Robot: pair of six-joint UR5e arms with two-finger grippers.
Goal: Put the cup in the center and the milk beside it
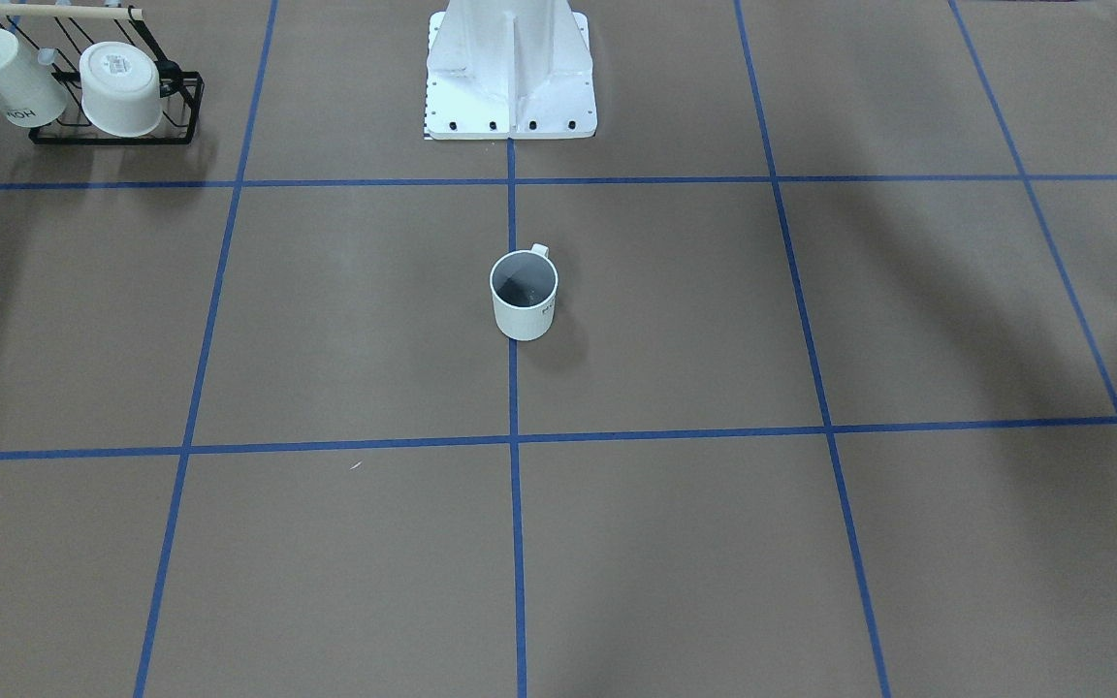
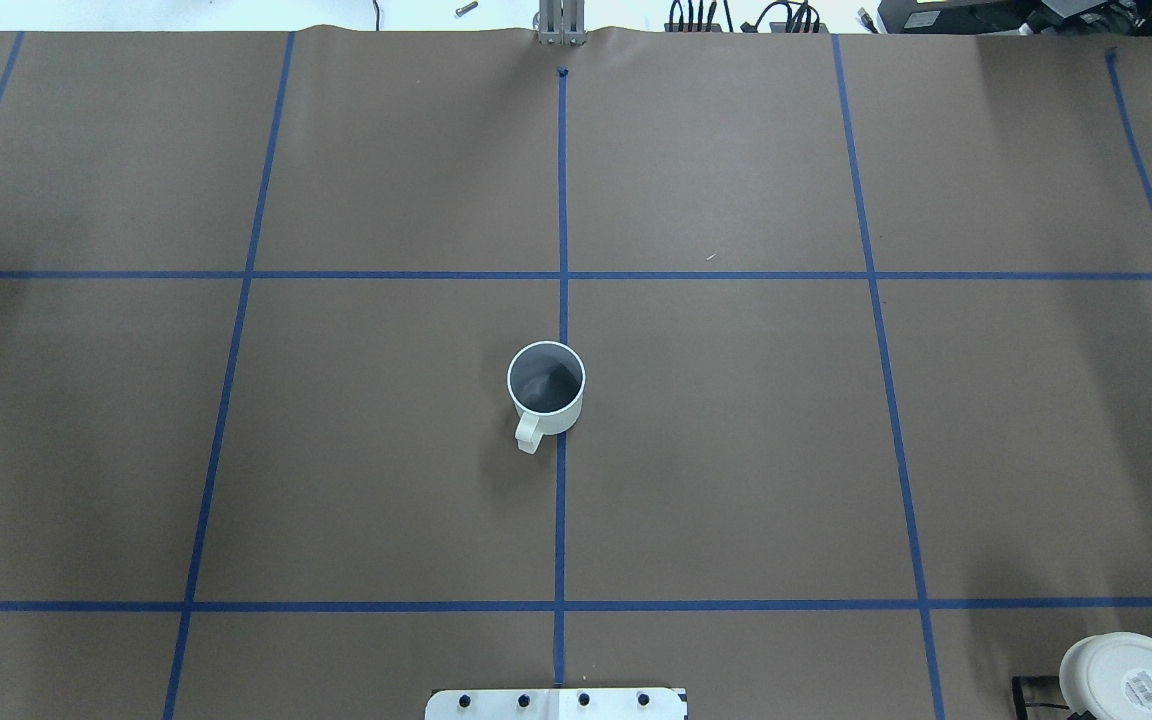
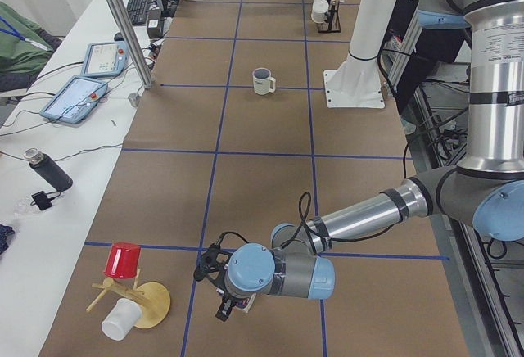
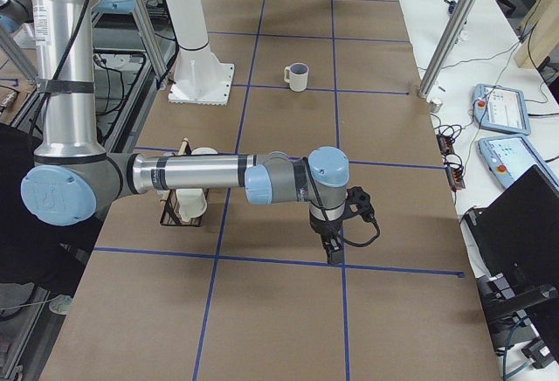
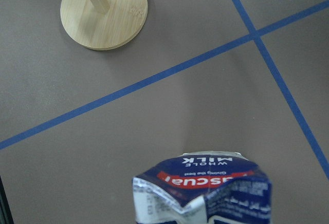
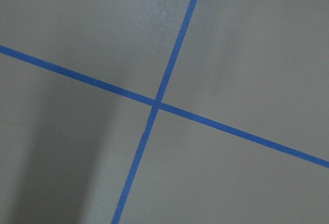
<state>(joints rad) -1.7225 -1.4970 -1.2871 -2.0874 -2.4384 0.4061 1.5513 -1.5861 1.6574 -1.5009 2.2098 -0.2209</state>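
Milk [image 5: 203,189], crumpled top only, cropped by left wrist view's bottom edge

Bare table [image 2: 736,430] surrounds the cup [image 2: 546,385] on every side; the rack [image 1: 112,140] stands well apart.

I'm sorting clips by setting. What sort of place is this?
Most likely a robotics lab test bench. The table is covered in brown paper and gridded with blue tape, the robot's left arm reaches across it, and what look like teach pendants lie on the side bench.
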